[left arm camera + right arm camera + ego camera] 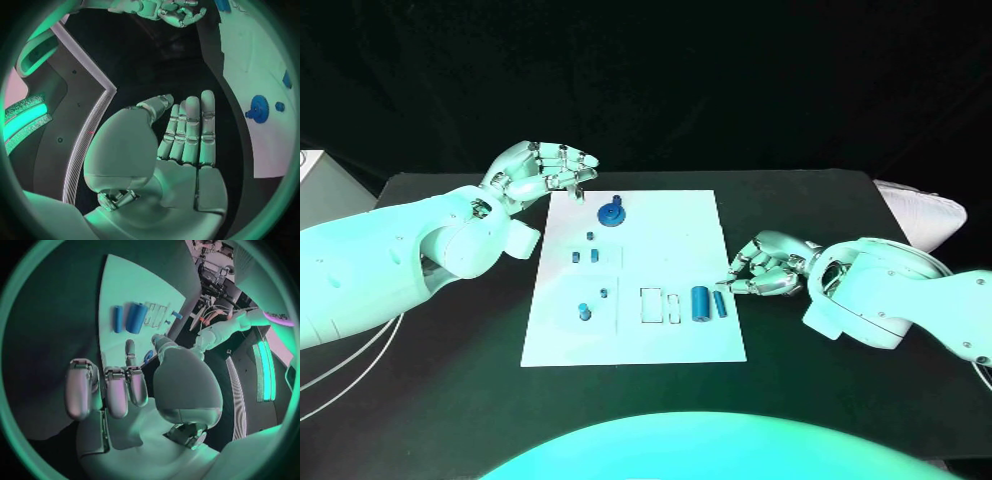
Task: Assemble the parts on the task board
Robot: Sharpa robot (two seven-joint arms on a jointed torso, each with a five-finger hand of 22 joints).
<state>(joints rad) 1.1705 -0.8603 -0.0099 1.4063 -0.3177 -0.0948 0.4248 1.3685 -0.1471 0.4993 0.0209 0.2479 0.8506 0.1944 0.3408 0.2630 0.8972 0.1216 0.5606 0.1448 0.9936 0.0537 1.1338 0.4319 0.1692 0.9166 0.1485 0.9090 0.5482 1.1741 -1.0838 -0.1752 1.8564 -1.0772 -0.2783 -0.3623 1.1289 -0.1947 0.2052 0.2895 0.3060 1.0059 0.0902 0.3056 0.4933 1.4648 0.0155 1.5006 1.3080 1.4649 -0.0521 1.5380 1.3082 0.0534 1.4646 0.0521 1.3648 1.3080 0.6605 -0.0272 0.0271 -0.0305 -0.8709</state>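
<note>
The white task board [639, 280] lies mid-table. A blue gear [612, 212] stands near its far edge, with small blue pegs [590, 236] just behind it toward me. Two blue cylinders [710, 303] lie side by side near the board's right edge, also in the right wrist view [128, 318]. My right hand [764, 266] hovers at that edge with loosely curled fingers, holding nothing, its fingertips [733, 285] just short of the cylinders. My left hand [545, 170] hangs over the board's far left corner, holding nothing; the left wrist view shows its fingers [190, 130] straight, with the gear [259, 108] off to one side.
More small blue pieces [584, 312] sit on the board's near left part, and outlined slots [658, 305] lie beside the cylinders. A pale object [923, 215] rests at the table's right edge and a white box [312, 170] at the far left. Black table surrounds the board.
</note>
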